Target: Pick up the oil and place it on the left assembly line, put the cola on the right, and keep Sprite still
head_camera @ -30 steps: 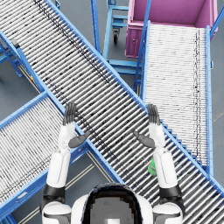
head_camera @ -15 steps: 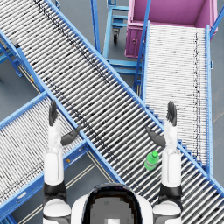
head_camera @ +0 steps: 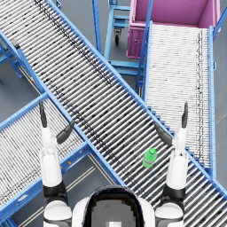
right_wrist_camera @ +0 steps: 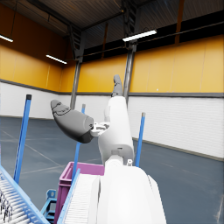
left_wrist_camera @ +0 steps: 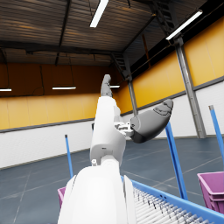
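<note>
Both arms have swung wider apart; the green bottle has crept along the middle conveyor, around the middle of its width. Left hand and right hand are spread, empty. Likely Sprite: leave it, wait for oil or cola, neither in sight.

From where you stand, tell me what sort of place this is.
Most likely a warehouse or sorting hall: long blue-framed steel roller conveyors, a purple plastic bin at one line's end, and high yellow walls.
</note>
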